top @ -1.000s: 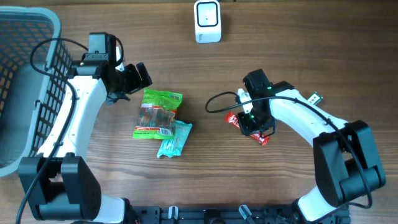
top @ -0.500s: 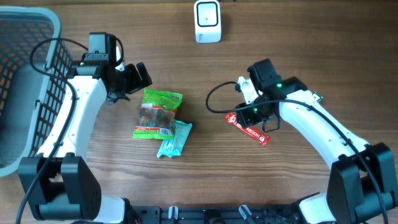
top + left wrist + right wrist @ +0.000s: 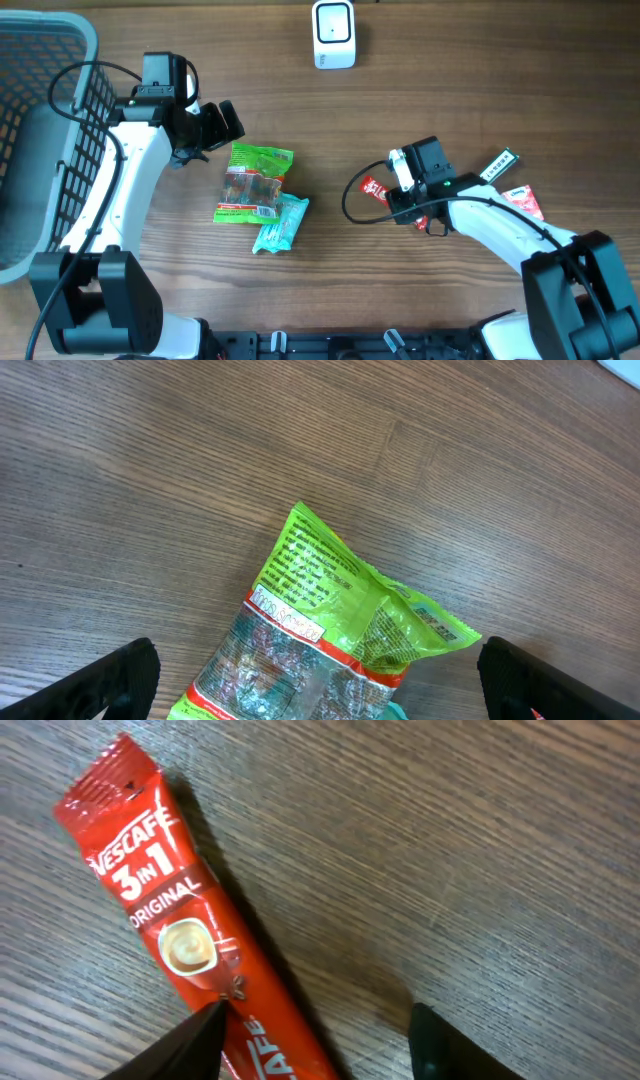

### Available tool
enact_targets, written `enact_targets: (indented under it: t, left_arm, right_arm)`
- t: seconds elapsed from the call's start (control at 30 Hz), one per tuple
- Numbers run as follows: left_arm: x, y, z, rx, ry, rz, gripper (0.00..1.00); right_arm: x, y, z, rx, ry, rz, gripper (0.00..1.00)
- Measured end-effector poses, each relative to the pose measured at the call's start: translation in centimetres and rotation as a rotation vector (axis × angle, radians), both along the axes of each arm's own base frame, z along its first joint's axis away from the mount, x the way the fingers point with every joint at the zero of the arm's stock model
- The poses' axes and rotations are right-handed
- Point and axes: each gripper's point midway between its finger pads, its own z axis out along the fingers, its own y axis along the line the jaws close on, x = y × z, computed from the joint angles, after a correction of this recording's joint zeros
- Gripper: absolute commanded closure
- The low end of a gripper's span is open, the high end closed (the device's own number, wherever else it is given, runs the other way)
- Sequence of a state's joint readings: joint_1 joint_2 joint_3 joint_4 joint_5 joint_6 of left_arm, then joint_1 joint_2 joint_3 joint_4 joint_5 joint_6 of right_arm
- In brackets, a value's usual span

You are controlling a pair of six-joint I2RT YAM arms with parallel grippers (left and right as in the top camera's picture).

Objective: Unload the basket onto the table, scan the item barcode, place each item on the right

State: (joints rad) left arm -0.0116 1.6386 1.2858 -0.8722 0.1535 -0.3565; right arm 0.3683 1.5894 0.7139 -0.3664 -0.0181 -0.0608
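Poises right gripper (image 3: 315,1045), jaws spread, over the flat coffee sachet (image 3: 170,920) for a likely pinch toward the scanner (image 3: 333,35); parks left gripper (image 3: 325,685), jaws apart, above the green packet (image 3: 330,600).

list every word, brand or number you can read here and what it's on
"NESCAFÉ": on the red coffee stick sachet
"3in1": below it
"ORIGINAL": below that
Green snack bag: print too blurred to read
Teal packet, barcode scanner, black stick sachet, red-and-white packet: too small to read
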Motion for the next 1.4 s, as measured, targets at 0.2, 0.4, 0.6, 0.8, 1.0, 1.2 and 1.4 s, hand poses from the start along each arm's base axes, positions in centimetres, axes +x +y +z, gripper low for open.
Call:
enact_targets:
  t: [0.2, 0.4, 0.6, 0.8, 1.0, 1.2, 1.4]
  left_arm:
    - [0.0, 0.0, 0.0, 0.0, 0.0, 0.0, 0.0]
    - [0.0, 0.0, 0.0, 0.0, 0.0, 0.0, 0.0]
    - [0.0, 0.0, 0.0, 0.0, 0.0, 0.0, 0.0]
    - [0.0, 0.0, 0.0, 0.0, -0.001, 0.0, 0.0]
    - [0.0, 0.0, 0.0, 0.0, 0.0, 0.0, 0.0]
    - [0.0, 0.0, 0.0, 0.0, 0.0, 0.0, 0.0]
    - [0.0, 0.0, 0.0, 0.0, -0.001, 0.0, 0.0]
  right_arm:
    - [-0.2, 2.1, 0.4, 0.125, 0.019, 0.047, 0.45]
    - [-1.0, 5.8, 1.1, 0.347, 0.077, 0.083, 0.44]
    - [-1.2, 6.3, 3.0, 0.372, 0.114, 0.077, 0.46]
    - [-2.3, 5.5, 4.5, 0.349, 0.128, 0.062, 0.49]
    - [-2.7, 4.1, 3.7, 0.267, 0.144, 0.029, 0.53]
    - [-2.3, 3.1, 2.7, 0.219, 0.101, 0.014, 0.6]
    - [-2.5, 2.8, 2.2, 0.207, 0.104, 0.009, 0.64]
